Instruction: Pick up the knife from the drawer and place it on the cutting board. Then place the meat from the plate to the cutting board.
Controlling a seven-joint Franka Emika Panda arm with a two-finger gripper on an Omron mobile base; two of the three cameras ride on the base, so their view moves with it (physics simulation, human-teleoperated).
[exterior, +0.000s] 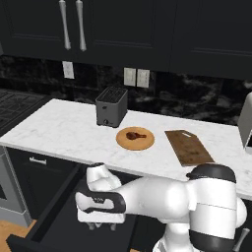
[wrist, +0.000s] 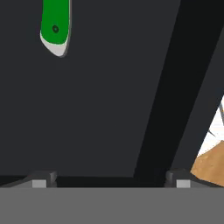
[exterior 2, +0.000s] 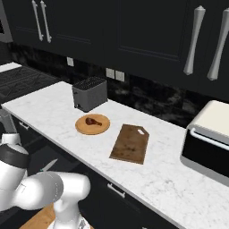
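Observation:
The knife's green handle end (wrist: 55,27) lies on the dark floor of the drawer (wrist: 100,100), at the upper left of the hand view and well away from my fingertips. My gripper (wrist: 109,181) hangs open over the drawer floor with nothing between its fingers; it also reaches down into the open black drawer (exterior: 47,221) as the gripper (exterior: 101,226). On the counter, the dark reddish meat (exterior: 135,134) sits on the round tan plate (exterior: 143,143). The brown cutting board (exterior: 189,146) lies bare just right of the plate. The plate (exterior 2: 99,127), meat (exterior 2: 91,120) and board (exterior 2: 130,143) also show from the right.
A grey toaster (exterior: 111,106) stands behind the plate. A toaster oven (exterior 2: 208,138) sits at the counter's right end. The white marble counter edge (exterior: 74,155) overhangs the drawer. The drawer's side wall (wrist: 175,87) rises to the right of my fingers, with wooden flooring (wrist: 210,162) beyond.

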